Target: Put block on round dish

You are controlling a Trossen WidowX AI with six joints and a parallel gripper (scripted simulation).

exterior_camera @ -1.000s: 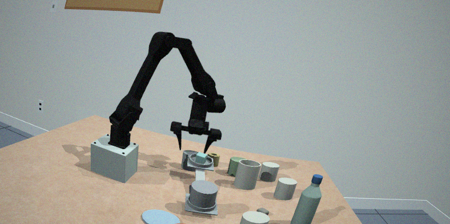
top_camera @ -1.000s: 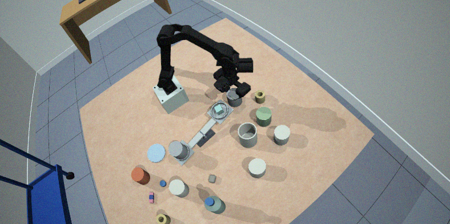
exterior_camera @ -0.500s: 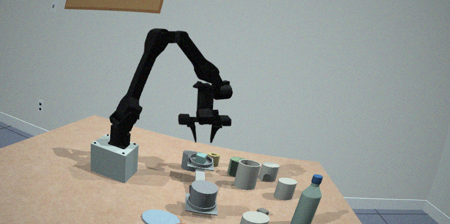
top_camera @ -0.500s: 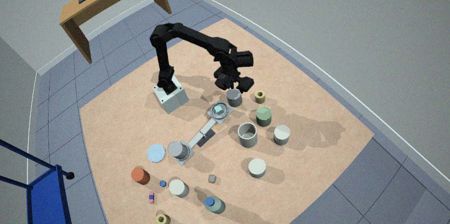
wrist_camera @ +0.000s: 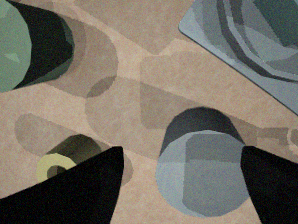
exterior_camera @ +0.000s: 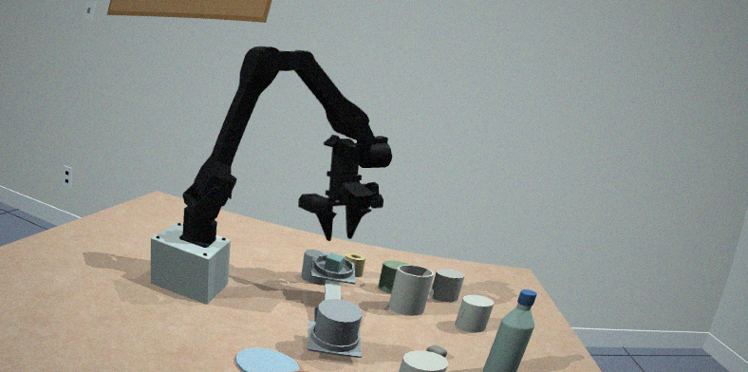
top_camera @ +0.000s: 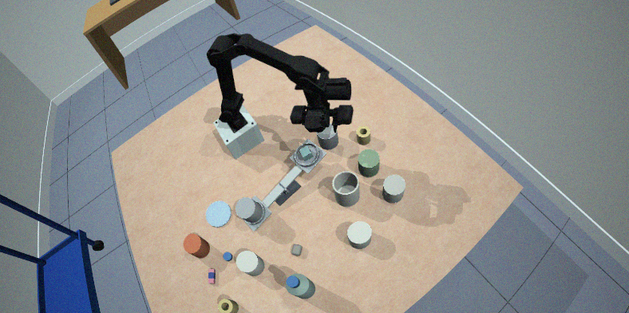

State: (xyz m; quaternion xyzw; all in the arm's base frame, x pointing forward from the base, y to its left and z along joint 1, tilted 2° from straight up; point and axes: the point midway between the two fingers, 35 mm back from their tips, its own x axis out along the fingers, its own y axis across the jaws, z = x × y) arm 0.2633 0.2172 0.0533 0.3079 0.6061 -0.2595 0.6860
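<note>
My gripper (exterior_camera: 339,238) (wrist_camera: 182,156) is open and empty, well above the table. Beneath it a grey cup (top_camera: 327,139) (exterior_camera: 310,266) (wrist_camera: 207,175) stands on the table beside the balance's far pan. The teal block (top_camera: 305,152) (exterior_camera: 334,262) (wrist_camera: 282,20) lies uncovered in that pan, part of it cut off in the wrist view. The other grey cup (top_camera: 247,209) (exterior_camera: 338,321) stands on the near end of the balance (top_camera: 278,188) (exterior_camera: 332,291). The light blue round dish (top_camera: 218,213) (exterior_camera: 267,360) lies beside that end, with nothing on it.
Near the far pan stand a yellow ring (top_camera: 363,135) (exterior_camera: 355,264), a green cylinder (top_camera: 369,162) (wrist_camera: 12,45) and a hollow grey container (top_camera: 346,188) (exterior_camera: 410,290). An orange cylinder (top_camera: 195,245), a white cylinder (top_camera: 249,263) and a bottle (top_camera: 300,286) (exterior_camera: 508,340) stand toward the front.
</note>
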